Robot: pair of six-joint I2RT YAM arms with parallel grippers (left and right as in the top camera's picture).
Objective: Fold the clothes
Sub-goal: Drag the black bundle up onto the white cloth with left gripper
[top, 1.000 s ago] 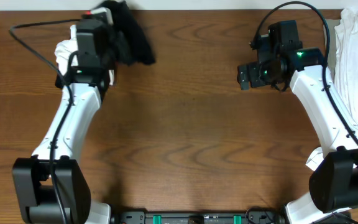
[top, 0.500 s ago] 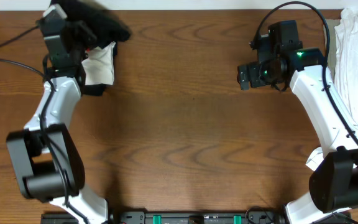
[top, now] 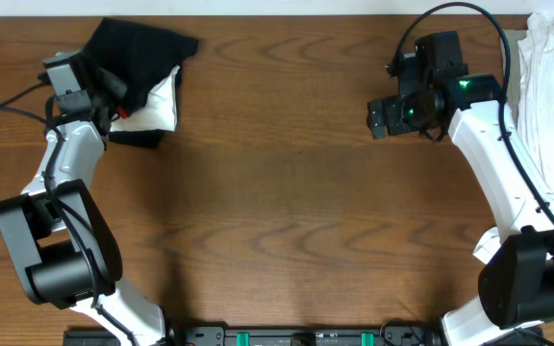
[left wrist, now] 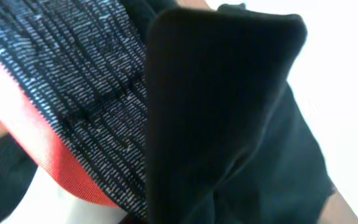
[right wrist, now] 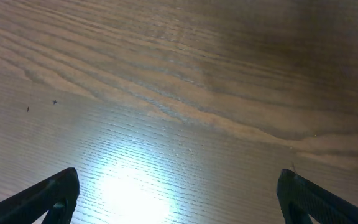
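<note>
Where the overhead view takes in the whole scene, a brown wood-grain worktop (top: 277, 192) fills nearly all of it, bare across its middle, with a pale strip (top: 277, 8) beyond its far edge and a black base rail (top: 296, 336) with green parts at the near edge. At the far left corner the black leggings (top: 138, 53) lie bunched, partly over a white garment (top: 157, 101) that rests on another black garment. The left tool (top: 109, 88) reaches into that heap from the left, its jaws together and clamped on the black leggings. Seen from the left wrist, the cloth crowds the lens: a grey waistband (left wrist: 86, 106) with a red edge (left wrist: 48, 162), dark folds beside it. Well apart, at the far right, the right tool (top: 378, 117) hangs over bare wood with its jaws spread wide and nothing between them; its fingertips (right wrist: 55, 190) frame a bright glare (right wrist: 135, 186) on the grain. A pile of white clothes (top: 551, 77) sits at the right edge, just beside that arm.
</note>
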